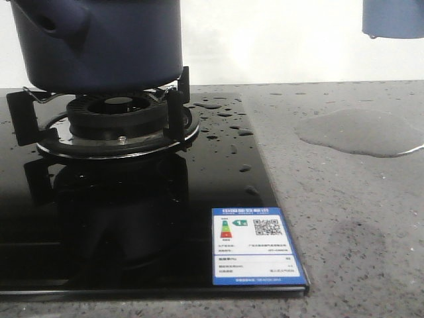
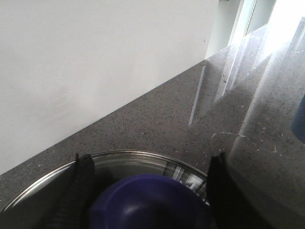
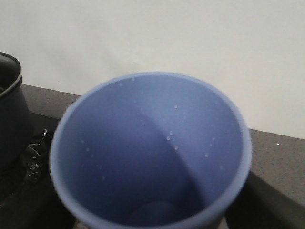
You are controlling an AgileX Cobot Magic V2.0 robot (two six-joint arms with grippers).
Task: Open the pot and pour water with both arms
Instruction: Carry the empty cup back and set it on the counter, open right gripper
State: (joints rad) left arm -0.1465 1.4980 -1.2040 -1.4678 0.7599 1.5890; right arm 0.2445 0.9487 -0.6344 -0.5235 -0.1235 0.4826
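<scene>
Where pot (image 1: pixel 99 43) sits on burner (image 1: pixel 119 122), puddle (image 1: pixel 361 131) beside, cup (image 1: pixel 393 18) above.

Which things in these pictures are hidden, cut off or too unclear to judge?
- Pot: the front view's top edge cuts off its rim, so lid on or off is unseen.
- Cup: only its base shows there; the right gripper is out of frame.
- Cup's bottom: right wrist view, blurred, so remaining water is unclear.
- Left gripper: fingers flank the lid's blue knob; contact is unclear.

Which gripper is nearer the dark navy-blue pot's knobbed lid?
Left. The left gripper straddles the lid's blue knob; the right, unseen, carries the light blue cup off beside the pot.
</scene>
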